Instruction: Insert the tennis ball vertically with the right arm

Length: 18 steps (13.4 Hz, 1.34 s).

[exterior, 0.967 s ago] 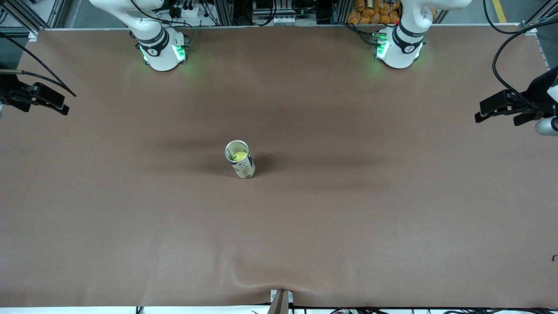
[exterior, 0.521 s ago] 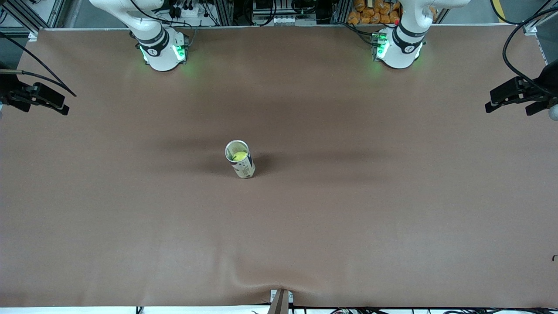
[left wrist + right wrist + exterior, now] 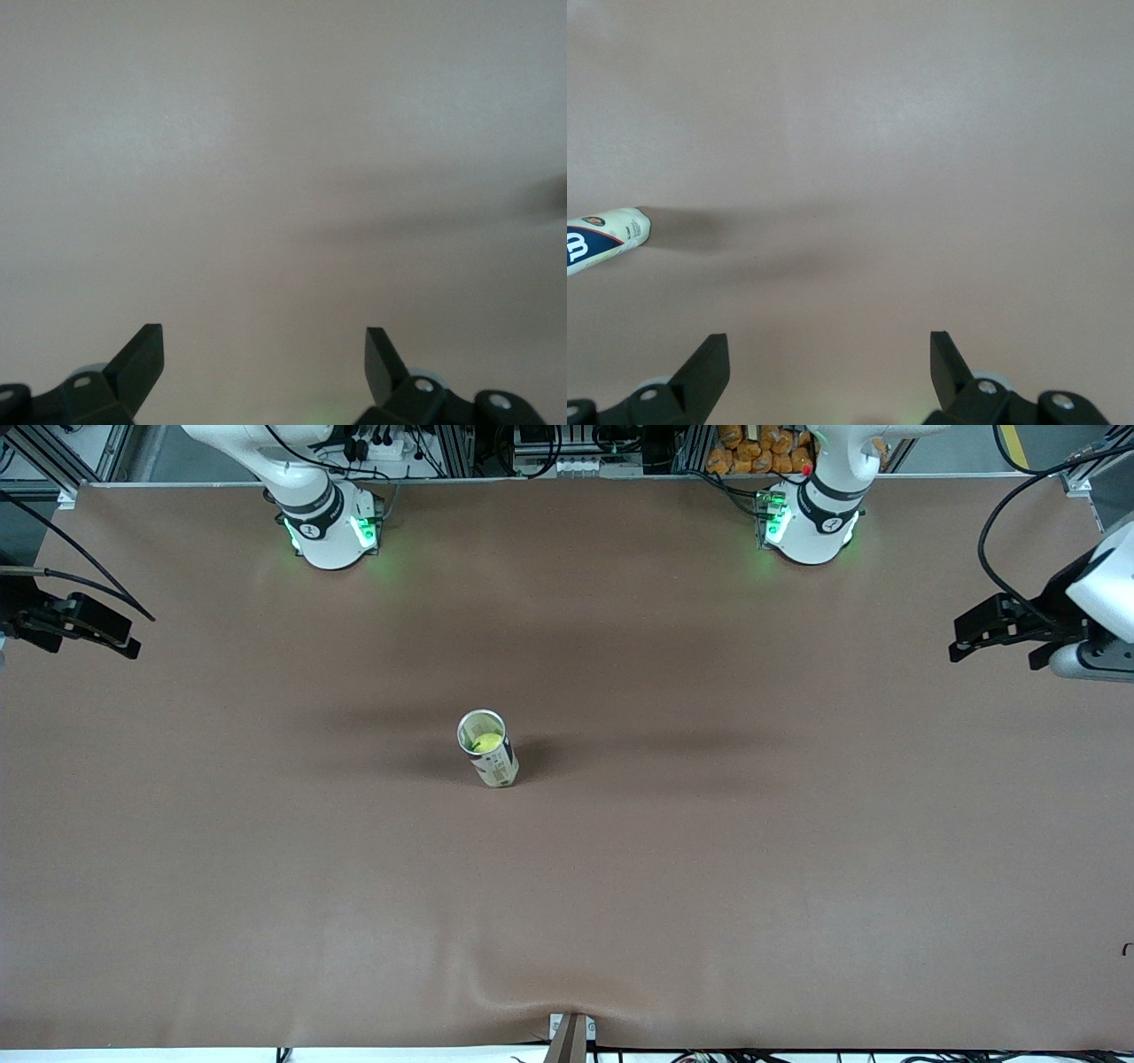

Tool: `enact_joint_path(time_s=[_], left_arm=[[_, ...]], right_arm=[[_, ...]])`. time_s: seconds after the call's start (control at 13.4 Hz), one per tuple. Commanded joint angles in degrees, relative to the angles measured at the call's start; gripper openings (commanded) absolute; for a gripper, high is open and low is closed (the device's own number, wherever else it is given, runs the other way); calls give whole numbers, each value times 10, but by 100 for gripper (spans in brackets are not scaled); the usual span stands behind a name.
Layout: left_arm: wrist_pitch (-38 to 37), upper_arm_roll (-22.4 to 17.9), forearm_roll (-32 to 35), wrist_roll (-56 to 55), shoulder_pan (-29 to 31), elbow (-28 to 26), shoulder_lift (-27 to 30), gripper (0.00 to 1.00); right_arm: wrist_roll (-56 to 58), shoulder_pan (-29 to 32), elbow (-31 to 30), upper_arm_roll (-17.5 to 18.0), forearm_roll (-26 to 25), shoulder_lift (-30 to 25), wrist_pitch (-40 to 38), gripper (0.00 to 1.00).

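Observation:
A white tube can [image 3: 498, 765] stands upright near the middle of the brown table, its mouth open at the top. The yellow tennis ball [image 3: 486, 741] lies inside it, seen through the mouth. My right gripper [image 3: 96, 646] hangs open and empty over the right arm's end of the table, well apart from the can. In the right wrist view its fingers [image 3: 709, 367] are spread wide over bare cloth, and the can [image 3: 607, 237] shows at the edge. My left gripper [image 3: 994, 659] is open and empty over the left arm's end; its fingers [image 3: 142, 359] frame bare table only.
A brown cloth [image 3: 709, 850] covers the whole table, with a wrinkle near its front edge [image 3: 532, 992]. Both arm bases [image 3: 332, 531] stand along the edge farthest from the front camera. Cables and shelving lie past that edge.
The left arm has shifted over its end of the table: its gripper drew outward and up, then came back inward. The right arm, the can and the ball have not moved.

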State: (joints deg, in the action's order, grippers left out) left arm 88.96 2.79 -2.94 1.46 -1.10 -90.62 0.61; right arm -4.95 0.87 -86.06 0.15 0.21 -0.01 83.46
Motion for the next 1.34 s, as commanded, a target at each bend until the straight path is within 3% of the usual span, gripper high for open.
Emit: enact_joint_path(time_s=[0.0, 0.15, 0.3, 0.45, 0.6, 0.97, 1.26], left_arm=[[13, 22, 14, -4, 16, -21, 26, 100], [-1, 24, 17, -2, 28, -11, 24, 100], [-21, 54, 64, -4, 37, -6, 26, 100], [-38, 84, 66, -12, 68, -6, 35, 100], [-39, 85, 60, -24, 65, -5, 43, 100], [-45, 70, 22, -47, 55, -5, 63, 100], [-70, 21, 21, -64, 8, 12, 57, 100]], right_arm=[[7, -1, -6, -2, 9, -9, -1, 100], [7, -1, -6, -3, 9, -9, -1, 100], [7, -1, -6, -3, 9, -9, -2, 100], [7, -1, -6, -3, 9, -9, -2, 100], [7, -2, -6, -2, 9, -9, -2, 100], [7, -2, -6, -2, 9, -9, -2, 100], [6, -2, -6, -2, 10, -9, -3, 100]])
